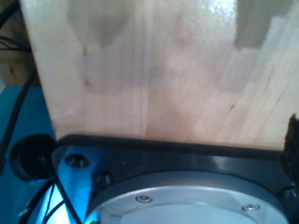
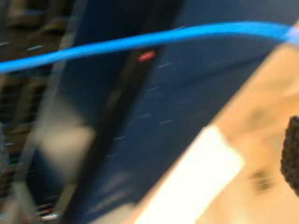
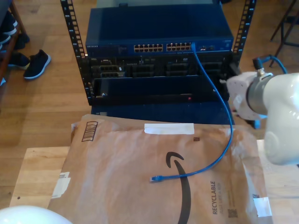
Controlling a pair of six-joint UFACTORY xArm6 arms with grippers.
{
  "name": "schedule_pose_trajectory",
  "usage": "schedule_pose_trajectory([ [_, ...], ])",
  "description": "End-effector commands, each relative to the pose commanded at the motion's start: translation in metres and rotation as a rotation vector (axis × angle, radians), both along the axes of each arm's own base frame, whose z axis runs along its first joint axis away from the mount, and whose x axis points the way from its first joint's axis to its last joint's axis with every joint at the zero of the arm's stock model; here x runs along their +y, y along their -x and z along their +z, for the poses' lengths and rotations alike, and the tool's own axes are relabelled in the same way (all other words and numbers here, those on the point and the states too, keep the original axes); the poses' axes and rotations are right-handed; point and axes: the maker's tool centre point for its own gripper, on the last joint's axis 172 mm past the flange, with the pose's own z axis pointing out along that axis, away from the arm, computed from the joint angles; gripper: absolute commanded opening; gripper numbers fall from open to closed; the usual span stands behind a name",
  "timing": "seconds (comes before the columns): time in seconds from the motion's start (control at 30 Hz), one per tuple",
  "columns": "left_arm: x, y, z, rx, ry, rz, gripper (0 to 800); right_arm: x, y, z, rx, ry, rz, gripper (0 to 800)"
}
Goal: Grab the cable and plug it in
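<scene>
The bright blue cable (image 3: 227,112) has one end plugged into a port (image 3: 193,45) of the blue switch (image 3: 117,32) in the rack. It hangs down in front of the rack and curves over a brown paper package (image 3: 121,163). Its free connector (image 3: 154,178) lies loose on the paper. The blurred second wrist view shows the cable (image 2: 140,41) stretched across in front of the rack, with one dark finger pad (image 2: 292,158) at the edge. The first wrist view looks down at pale wood, with a dark finger pad (image 1: 293,140) at the edge. Both grippers stand open.
A white arm (image 3: 275,116) stands at the exterior view's right, close to the hanging cable. A white rounded arm part (image 3: 28,215) sits at that view's lower left. A wooden table (image 3: 37,172) carries the package. A metal base plate (image 1: 187,196) and black leads (image 1: 60,196) sit below the wood.
</scene>
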Motion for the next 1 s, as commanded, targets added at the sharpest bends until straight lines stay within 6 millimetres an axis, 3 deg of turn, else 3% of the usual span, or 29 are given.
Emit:
schedule_pose_trajectory([
  [0.17,0.0,0.0,0.0,0.0,-0.002,0.0,800,-0.076,0.014,-0.013,0.087,0.133,-0.044,793],
  [0.27,0.0,0.0,0.0,0.0,0.0,0.0,800,-0.112,0.015,0.014,0.079,0.185,-0.058,794],
  [0.33,0.0,0.0,0.0,0.0,0.0,0.0,800,-0.132,0.03,0.019,0.143,0.218,-0.069,796],
  [0.53,0.0,0.0,0.0,0.0,0.0,0.0,800,-0.205,0.129,0.007,0.456,0.26,-0.123,797],
  [0.7,0.0,0.0,0.0,0.0,-0.002,0.0,800,-0.258,0.228,-0.021,0.647,0.222,-0.181,797],
  [0.83,0.0,0.0,0.0,0.0,0.0,0.0,800,-0.285,0.291,-0.036,0.721,0.187,-0.215,798],
  [1.0,0.0,0.0,0.0,0.0,-0.002,0.0,800,-0.3,0.36,-0.057,0.786,0.144,-0.235,798],
])
